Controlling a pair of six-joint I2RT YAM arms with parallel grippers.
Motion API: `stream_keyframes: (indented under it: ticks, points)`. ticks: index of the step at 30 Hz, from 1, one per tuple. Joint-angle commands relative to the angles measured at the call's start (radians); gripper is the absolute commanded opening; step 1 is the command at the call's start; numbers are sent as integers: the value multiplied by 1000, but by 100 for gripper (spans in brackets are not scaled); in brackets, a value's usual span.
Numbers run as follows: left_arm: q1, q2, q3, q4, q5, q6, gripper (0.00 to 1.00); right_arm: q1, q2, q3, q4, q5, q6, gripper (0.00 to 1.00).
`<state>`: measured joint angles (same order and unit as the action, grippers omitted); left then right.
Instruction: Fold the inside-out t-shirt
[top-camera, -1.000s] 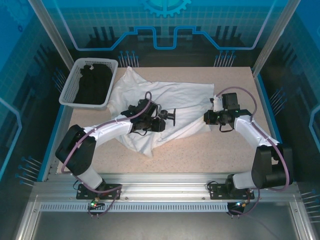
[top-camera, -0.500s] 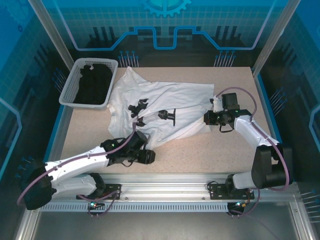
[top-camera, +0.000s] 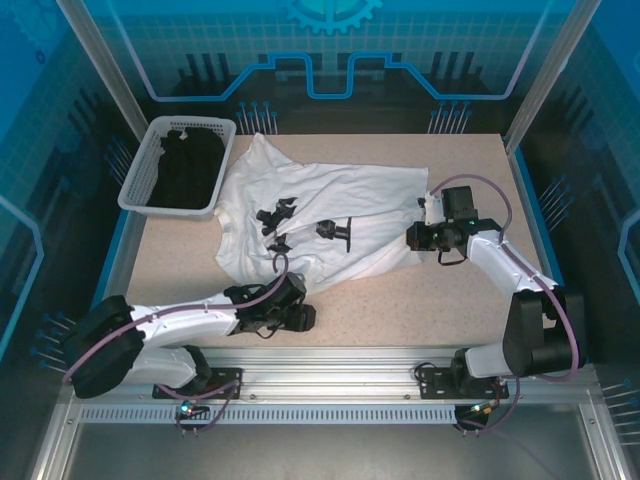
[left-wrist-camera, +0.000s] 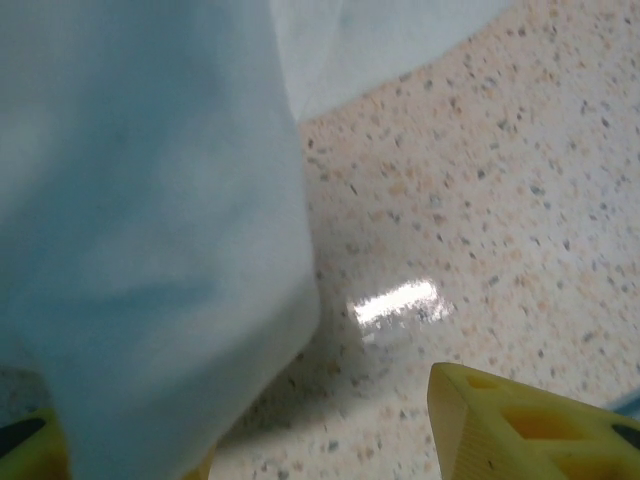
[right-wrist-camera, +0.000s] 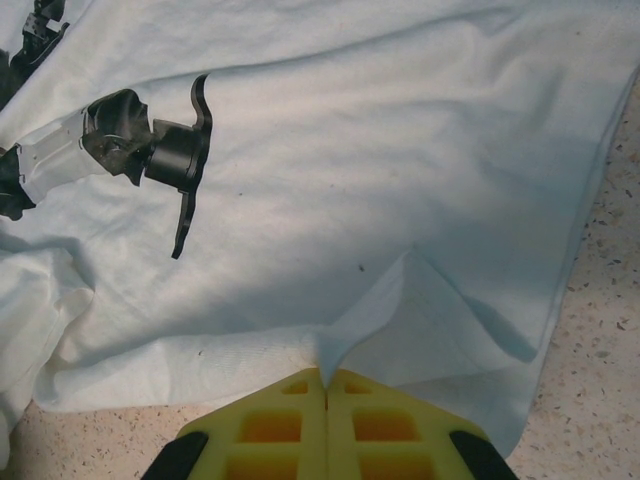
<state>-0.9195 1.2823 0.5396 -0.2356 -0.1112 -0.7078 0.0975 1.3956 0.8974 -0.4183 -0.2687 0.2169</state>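
Observation:
The inside-out t-shirt lies spread and wrinkled across the middle of the table, white with small black print. My right gripper is at its right edge. In the right wrist view that gripper is shut on a pinched fold of the t-shirt near the hem. My left gripper sits low by the table's near edge, just in front of the shirt's lowest corner. In the left wrist view it stands open, with white cloth draped over its left finger and bare table between the jaws.
A grey basket holding a black garment stands at the back left corner. Bare speckled tabletop runs along the front. The metal rail with the arm bases borders the near edge.
My left arm has drawn back from the middle of the shirt to the near edge, and its jaws have spread wider. The right gripper has kept its hold and place.

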Motion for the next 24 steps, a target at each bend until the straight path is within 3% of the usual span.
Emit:
stream_keyframes:
  ticks: [1,6,15,24]
  points:
    - [-4,36,15,41,-89,-1,57,12,8,18,-19,2,-16,0]
    - [-5,57,-4,93,-123,-6,53,11,10,14,-16,1,-16,0]
    - [-5,16,-17,81,-113,-9,23,12,13,15,-19,0,-17,0]
    - [-7,-126,-66,2,-102,-16,12,13,8,18,-20,0,-17,0]
